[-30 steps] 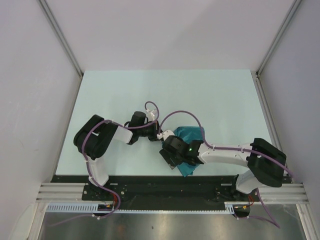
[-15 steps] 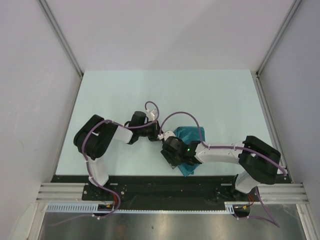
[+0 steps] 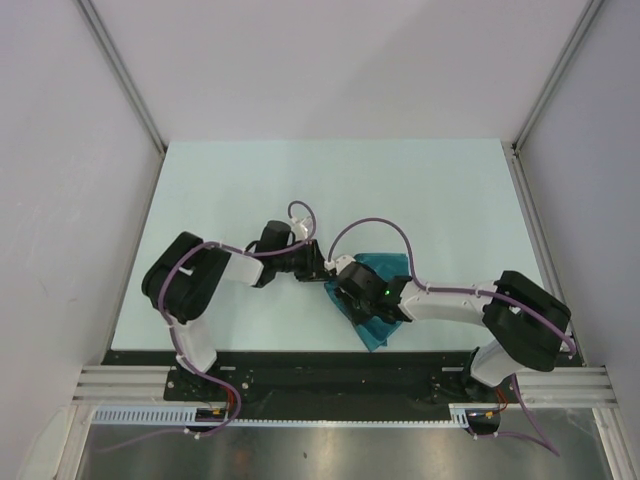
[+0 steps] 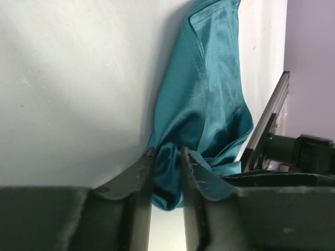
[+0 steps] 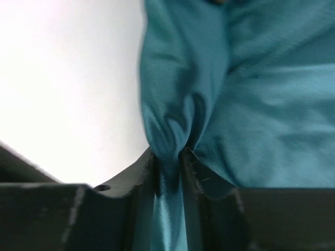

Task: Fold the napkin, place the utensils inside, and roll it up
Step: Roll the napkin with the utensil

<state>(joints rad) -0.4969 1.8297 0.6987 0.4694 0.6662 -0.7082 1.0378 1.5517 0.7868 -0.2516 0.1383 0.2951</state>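
Note:
The teal napkin (image 3: 384,264) lies crumpled near the table's front edge, mostly under my right arm. In the left wrist view it (image 4: 209,94) hangs in a long fold. A bunch of it sits loosely between the parted fingers of my left gripper (image 4: 167,154), which is open. My right gripper (image 5: 167,155) is shut on the napkin (image 5: 261,104), pinching a gathered ridge at its tips. From above, the left gripper (image 3: 322,271) and right gripper (image 3: 342,281) meet at the cloth's left corner. The utensils are out of view.
The pale table (image 3: 300,190) stretches behind both arms, with white walls on either side. A dark rail (image 3: 300,357) runs along the near edge, just below the napkin's lower tip. My right arm (image 4: 306,154) shows close by in the left wrist view.
My right gripper lowered to the napkin's corner and closed on a ridge of it. My left gripper's jaws parted from a tight pinch, the cloth still between them.

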